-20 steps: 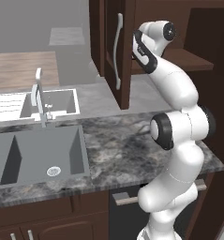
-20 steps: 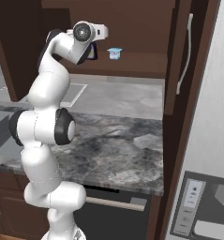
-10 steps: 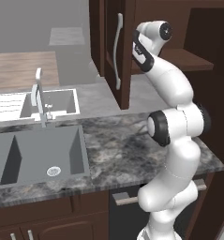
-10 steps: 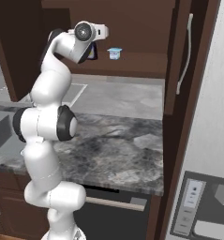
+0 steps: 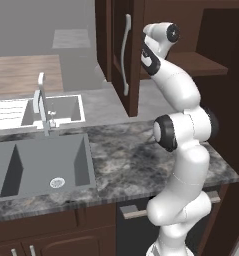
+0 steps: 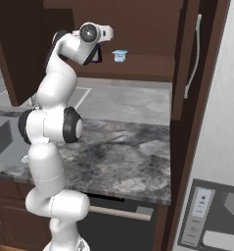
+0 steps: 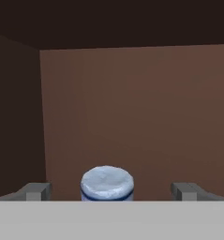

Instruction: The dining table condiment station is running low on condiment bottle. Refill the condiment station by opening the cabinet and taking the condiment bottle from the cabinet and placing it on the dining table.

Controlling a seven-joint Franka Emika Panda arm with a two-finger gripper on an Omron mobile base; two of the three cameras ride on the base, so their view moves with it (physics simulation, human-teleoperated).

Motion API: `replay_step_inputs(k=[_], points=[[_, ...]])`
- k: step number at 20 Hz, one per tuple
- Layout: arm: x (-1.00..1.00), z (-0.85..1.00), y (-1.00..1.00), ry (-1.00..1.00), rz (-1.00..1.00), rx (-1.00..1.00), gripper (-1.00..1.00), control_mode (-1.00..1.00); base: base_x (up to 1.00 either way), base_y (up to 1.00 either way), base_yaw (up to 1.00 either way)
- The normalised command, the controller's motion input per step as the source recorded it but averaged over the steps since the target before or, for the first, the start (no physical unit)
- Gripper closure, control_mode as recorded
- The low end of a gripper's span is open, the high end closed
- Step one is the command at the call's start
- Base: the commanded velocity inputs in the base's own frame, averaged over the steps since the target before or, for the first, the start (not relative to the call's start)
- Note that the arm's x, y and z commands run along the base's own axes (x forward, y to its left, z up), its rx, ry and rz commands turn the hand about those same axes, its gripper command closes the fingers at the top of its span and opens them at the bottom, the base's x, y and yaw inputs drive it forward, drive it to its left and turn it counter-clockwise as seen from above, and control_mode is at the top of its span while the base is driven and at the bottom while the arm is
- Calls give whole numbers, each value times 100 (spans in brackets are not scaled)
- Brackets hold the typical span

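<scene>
- The end effector (image 7: 111, 191) is raised to the shelf inside the open cabinet (image 6: 138, 29), its two fingertips (image 7: 36, 191) spread wide and pinching nothing.
- In the hand view a rounded pale blue-white top (image 7: 107, 183) sits low between the spread tips, apart from both, about midway and further into the cabinet than they are. Whether this is the cap of the condiment bottle cannot be told from that view.
- In the right base view a dark object (image 6: 95, 55) shows just beside the hand, on the shelf (image 6: 148, 68), mostly hidden by the wrist; it may be the condiment bottle, but its label cannot be made out.
- Further right on the same shelf stands a small light blue and white cup-like container (image 6: 120, 55), apart from the hand.
- No brand, label text or writing is readable on anything; the items are too small or blurred.
- The cabinet door (image 5: 122, 55) stands swung open to the arm's left, its long curved silver handle (image 5: 126, 52) facing the sink side; another such handle (image 6: 193, 56) shows on the open door to the right.
- Below, the grey marbled desk (image 5: 136, 155) carries a sink (image 5: 41, 165) with a faucet (image 5: 42, 102).
- At lower right in the right base view is a panel with small buttons (image 6: 199, 218); any markings are illegible.
</scene>
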Motion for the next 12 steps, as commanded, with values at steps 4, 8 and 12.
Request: replay_step_inputs(k=[4,8,12], points=[[10,-6,5,0,1,0,100,-100,0,0,0],[0,-1,13,1,0,0,100,-100,0,0,0],[0,0,0,0,0,0,100,-100,0,0,0]])
